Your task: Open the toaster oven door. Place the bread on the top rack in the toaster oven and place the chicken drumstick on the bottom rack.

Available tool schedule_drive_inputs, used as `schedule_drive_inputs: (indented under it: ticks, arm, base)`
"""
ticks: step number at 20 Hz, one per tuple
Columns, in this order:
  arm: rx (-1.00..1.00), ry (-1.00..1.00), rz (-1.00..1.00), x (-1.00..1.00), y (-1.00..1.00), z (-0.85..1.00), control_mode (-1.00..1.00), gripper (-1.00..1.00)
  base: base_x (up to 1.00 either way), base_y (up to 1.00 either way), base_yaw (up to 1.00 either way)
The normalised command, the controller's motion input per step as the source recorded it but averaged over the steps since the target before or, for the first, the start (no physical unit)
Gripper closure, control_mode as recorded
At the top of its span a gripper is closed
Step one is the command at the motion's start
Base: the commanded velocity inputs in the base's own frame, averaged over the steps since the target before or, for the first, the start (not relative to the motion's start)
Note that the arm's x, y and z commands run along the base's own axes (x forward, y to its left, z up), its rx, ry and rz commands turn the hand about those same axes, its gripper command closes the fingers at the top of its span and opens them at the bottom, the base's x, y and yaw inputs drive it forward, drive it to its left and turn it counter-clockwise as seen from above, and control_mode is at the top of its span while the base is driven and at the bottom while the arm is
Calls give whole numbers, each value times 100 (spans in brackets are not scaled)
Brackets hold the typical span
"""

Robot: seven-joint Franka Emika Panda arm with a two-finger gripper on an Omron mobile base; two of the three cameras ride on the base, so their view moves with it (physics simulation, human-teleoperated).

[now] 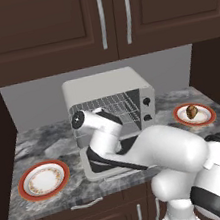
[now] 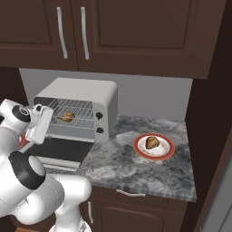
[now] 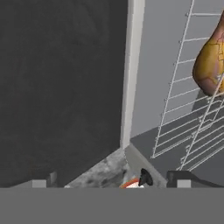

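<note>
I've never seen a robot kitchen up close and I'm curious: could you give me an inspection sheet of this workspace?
Surface: grey marbled counter, dry and level.
Job's things: toaster oven with its door folded down open; wire racks inside; one golden-brown food piece lies on a rack, though I cannot tell which; another brown food piece sits on the right plate.
Clutter: empty orange-rimmed plate left of the oven.
Grippers: gripper open, holding nothing, at the oven's mouth above the door.
Cables: nothing seen.
Surroundings: dark wood cabinets above, grey backsplash behind.
</note>
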Motion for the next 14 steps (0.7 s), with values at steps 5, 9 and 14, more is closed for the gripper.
schedule_drive_inputs:
  ticks: [5, 9, 14]
  arm:
    - [-32, 14, 36, 0, -21, 5, -100, -100]
    - [-21, -1, 12, -2, -17, 6, -100, -100]
    - [-17, -1, 1, 9, -19, 3, -100, -100]
  base:
    - [0, 0, 0]
    - [0, 0, 0]
    - [0, 0, 0]
